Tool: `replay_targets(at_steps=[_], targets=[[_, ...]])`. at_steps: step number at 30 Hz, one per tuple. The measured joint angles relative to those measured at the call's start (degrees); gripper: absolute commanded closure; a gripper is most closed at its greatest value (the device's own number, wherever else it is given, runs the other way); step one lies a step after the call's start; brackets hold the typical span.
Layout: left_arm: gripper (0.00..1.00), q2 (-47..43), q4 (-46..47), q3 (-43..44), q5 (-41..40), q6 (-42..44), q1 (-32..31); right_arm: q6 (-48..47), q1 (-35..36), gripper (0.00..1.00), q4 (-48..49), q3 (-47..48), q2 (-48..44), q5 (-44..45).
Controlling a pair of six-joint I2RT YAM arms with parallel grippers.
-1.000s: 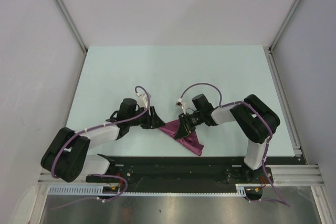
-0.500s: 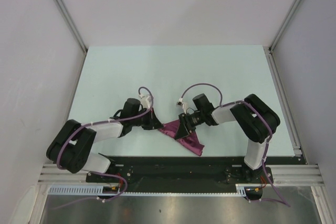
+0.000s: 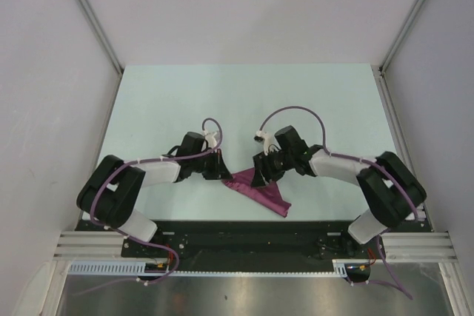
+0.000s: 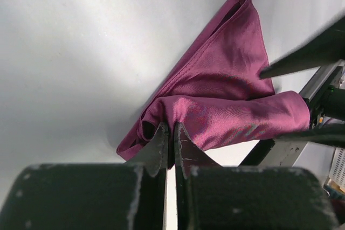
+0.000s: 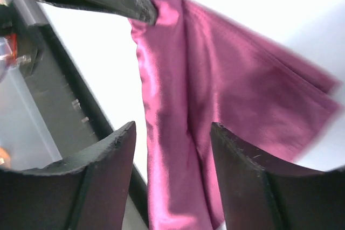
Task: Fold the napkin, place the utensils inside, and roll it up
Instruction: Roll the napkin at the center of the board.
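Left hand (image 4: 168, 133) clamped on napkin (image 4: 226, 90), left end; right hand (image 5: 172, 133) wide open, straddling it mid-length, gripping nothing; long axis runs diagonally toward near right.

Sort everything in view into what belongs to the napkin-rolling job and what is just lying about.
Job: napkin; left claw, pinching it; right claw, open over it. No utensil visible.
Just there: purple cables; table; black base rail.

Left end effector (image 3: 224, 174) reached napkin (image 3: 261, 192) corner; right elbow (image 3: 392, 192) swung outward.
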Motion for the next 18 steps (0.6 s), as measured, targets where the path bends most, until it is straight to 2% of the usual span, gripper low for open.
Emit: replay_targets(at_steps=[4, 7, 12, 18], targets=[[1.0, 1.16, -1.86, 1.53, 0.24, 0.11, 0.0, -2.69, 7.3, 0.36, -2.05, 0.0, -8.44, 13.88], [1.0, 2.32, -3.34, 3.02, 0.39, 0.28, 0.0, -4.59, 14.69, 0.36, -2.49, 0.02, -10.86, 23.71], [1.0, 3.76, -4.42, 4.5, 1.29, 0.42, 0.0, -7.19, 23.58, 0.36, -4.42, 0.02, -9.53, 38.84], [1.0, 4.66, -4.68, 5.2, 1.9, 0.39, 0.0, -8.94, 28.72, 0.36, -4.76, 0.02, -5.09, 47.76]])
